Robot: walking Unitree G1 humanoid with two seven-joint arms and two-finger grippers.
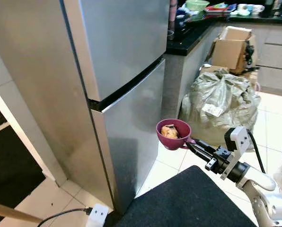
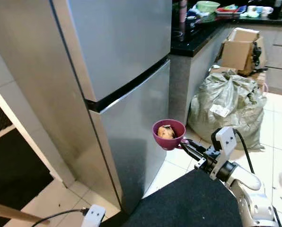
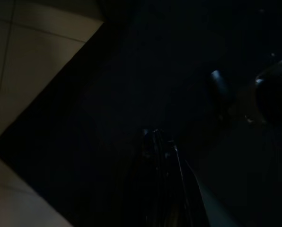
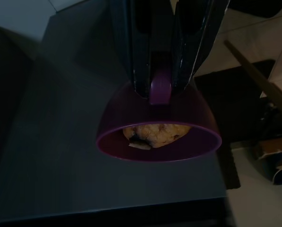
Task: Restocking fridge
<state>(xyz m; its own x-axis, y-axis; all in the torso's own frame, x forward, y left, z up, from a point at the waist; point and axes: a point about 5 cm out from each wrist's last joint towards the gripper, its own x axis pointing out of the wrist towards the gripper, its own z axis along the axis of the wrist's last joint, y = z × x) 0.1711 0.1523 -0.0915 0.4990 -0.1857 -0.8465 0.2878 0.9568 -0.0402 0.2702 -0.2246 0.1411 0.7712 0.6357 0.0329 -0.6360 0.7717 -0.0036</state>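
A silver two-door fridge stands before me with both doors closed. My right gripper is shut on the handle of a maroon cup, held up just right of the lower door. Inside the cup lies a brownish piece of food. In the right wrist view the black fingers pinch the cup's handle from both sides. The left gripper hangs in the dark over a black mat; its fingers lie close together.
A black mat covers the floor at my feet. A big grey sack and a cardboard box sit to the right by a dark counter loaded with dishes. The white camera mount on my left arm shows by the fridge's corner.
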